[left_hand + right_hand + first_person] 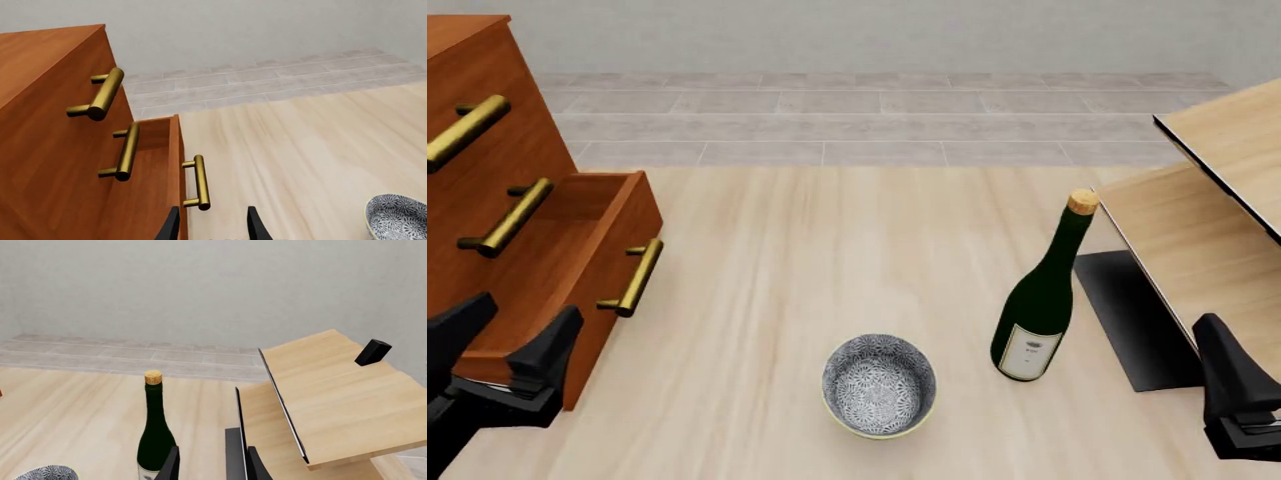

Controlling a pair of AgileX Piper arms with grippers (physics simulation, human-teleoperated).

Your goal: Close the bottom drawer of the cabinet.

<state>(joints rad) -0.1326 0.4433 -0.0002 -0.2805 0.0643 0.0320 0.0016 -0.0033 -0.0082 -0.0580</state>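
The reddish-brown cabinet stands at the left and also shows in the left wrist view. Its bottom drawer is pulled out, and the inside shows. The brass handle is on the drawer front. My left gripper is open and empty, low in front of the drawer's near corner. In the left wrist view the gripper has its fingers lined up either side of the handle. My right gripper is open and empty at the far right, and the right wrist view shows its gap.
A blue-patterned bowl sits mid-table near the front. A dark green corked bottle stands to its right. Pale light-wood furniture with black edging fills the right side, next to the right gripper.
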